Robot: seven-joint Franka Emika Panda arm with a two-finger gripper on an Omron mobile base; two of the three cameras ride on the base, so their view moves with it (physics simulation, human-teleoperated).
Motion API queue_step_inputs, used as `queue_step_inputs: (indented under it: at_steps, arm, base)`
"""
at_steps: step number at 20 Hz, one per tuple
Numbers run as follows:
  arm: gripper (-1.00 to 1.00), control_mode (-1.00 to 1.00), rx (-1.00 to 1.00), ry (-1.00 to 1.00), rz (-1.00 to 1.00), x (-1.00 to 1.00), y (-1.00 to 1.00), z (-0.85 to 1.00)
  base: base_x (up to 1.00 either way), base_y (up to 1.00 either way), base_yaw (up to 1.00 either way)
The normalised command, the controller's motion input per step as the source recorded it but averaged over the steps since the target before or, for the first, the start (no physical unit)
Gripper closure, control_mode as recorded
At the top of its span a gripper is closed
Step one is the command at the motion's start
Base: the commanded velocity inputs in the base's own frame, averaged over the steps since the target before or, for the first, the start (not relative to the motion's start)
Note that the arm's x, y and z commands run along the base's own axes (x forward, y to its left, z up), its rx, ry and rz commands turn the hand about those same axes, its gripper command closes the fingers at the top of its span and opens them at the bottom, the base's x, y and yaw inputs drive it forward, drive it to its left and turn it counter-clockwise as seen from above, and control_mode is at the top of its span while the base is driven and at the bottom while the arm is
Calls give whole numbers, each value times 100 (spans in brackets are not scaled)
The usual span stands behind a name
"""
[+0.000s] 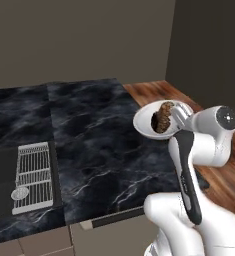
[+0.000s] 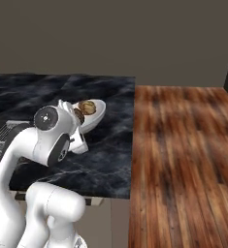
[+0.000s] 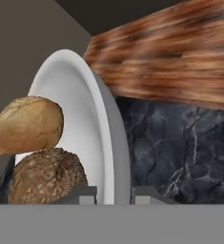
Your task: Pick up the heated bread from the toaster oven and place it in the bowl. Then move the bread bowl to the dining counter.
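Observation:
My gripper (image 3: 114,194) is shut on the rim of the white bowl (image 3: 104,128), one finger inside and one outside. The bowl (image 1: 145,121) hangs tilted above the right part of the black marble dining counter (image 1: 89,140), near its edge. In the bowl lies the golden-tan heated bread (image 3: 27,125), resting against a darker brown lump (image 3: 46,177). The right base view shows the bread (image 2: 88,106) and the bowl (image 2: 97,112) just past my wrist, with the gripper (image 2: 79,117) partly hidden by the arm. The toaster oven is out of view.
A sunken sink with a wire rack (image 1: 34,175) sits in the counter at the left. Brown wooden boards (image 2: 183,160) stretch right of the counter's edge. A dark wall stands behind the counter.

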Motion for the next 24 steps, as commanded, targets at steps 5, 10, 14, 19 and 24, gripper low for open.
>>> queue_step_inputs:
  at_steps: [5, 10, 14, 19, 24]
  arm:
    - [100, -100, 5, 12, 5, 72, 35, -31]
    - [100, -100, 5, 2, 1, 73, 42, -59]
    - [100, -100, 0, 7, 0, 100, 42, -71]
    - [100, -100, 0, 14, 0, 100, 27, -60]
    - [100, -100, 2, 10, 3, 83, 1, -26]
  base:
    - [0, 0, 0]
    - [0, 0, 0]
    - [0, 0, 0]
    - [0, 0, 0]
    - [0, 0, 0]
